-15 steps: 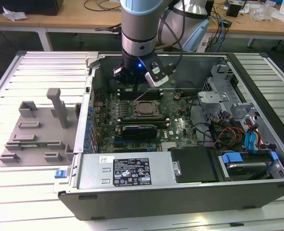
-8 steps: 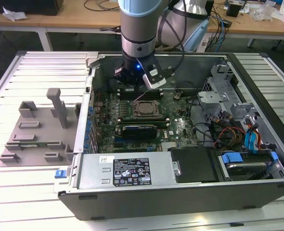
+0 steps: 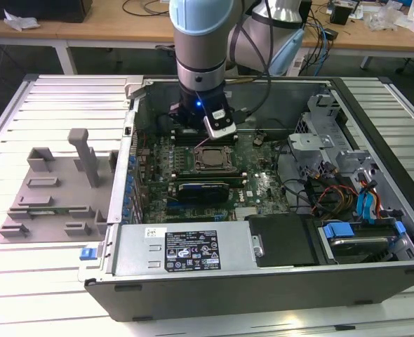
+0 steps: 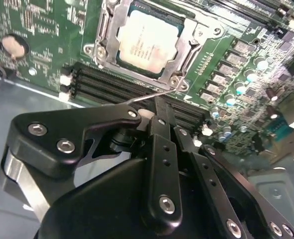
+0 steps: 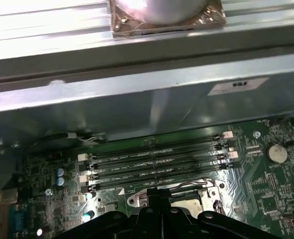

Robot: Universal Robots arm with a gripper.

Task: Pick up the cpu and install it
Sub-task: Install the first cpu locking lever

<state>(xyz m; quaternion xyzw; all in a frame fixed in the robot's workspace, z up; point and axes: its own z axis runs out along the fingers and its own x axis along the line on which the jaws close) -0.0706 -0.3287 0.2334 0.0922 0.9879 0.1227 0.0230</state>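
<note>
A pale slatted metal surface [image 3: 52, 105] fills the near part of the exterior view and is brightly lit from above, with glare along its ribs. A grey moulded fixture [image 3: 52, 189] with upright posts is set on it toward the exterior view's left. Behind, a long wooden desk [image 3: 109, 28] on white legs is seen, strewn with cables [image 3: 147, 8] and crumpled paper [image 3: 21, 20]. Dark floor [image 3: 14, 60] is visible beneath the desk.
</note>
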